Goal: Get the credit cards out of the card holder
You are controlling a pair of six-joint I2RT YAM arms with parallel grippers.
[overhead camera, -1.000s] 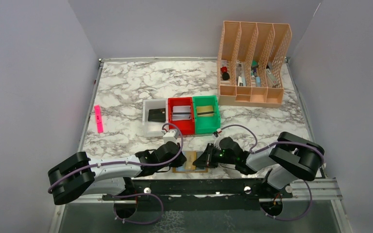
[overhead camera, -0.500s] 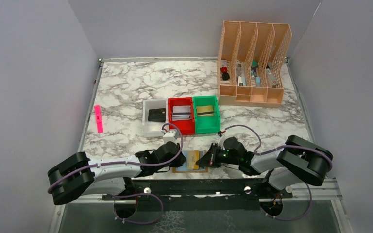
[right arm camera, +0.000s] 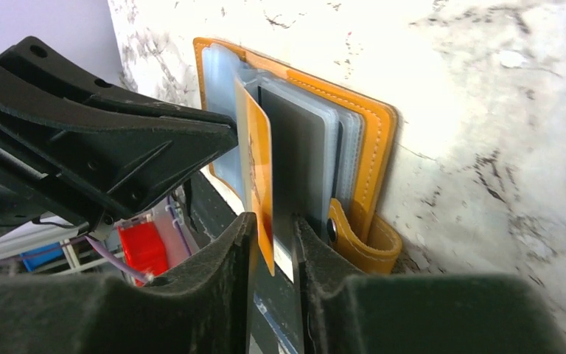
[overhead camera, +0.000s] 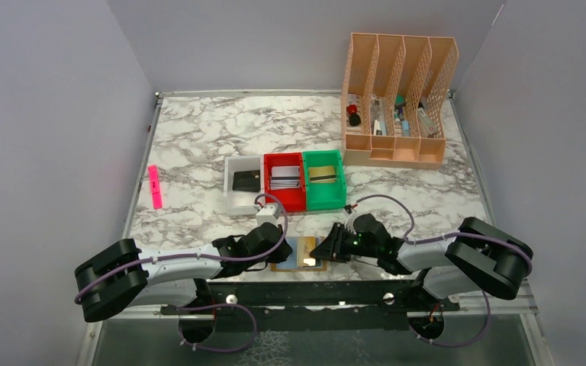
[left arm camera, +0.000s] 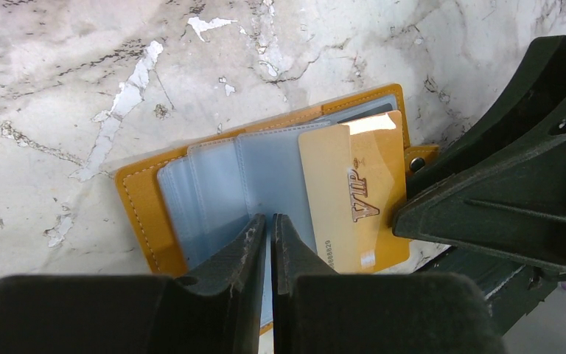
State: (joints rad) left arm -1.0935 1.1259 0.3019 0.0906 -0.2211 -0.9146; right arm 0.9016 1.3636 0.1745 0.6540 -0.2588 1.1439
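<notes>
At the counter (overhead camera: pixel 198 152)'s near edge, the right gripper (right arm camera: pixel 273 221) is sitting farther right than a second ago, jaws standing slightly apart around the gold card (left arm camera: pixel 339 199) emerging from the open card holder (left arm camera: pixel 144 214), while the left gripper (left arm camera: pixel 269 221)'s nearly shut jaws are pinning its sleeves.

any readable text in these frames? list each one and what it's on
"VIP": on the gold card lying partly out of the card holder.
Row of digits along that card's edge: too small to read with certainty.
Contents of the red bin and green bin: too small to read.
</notes>
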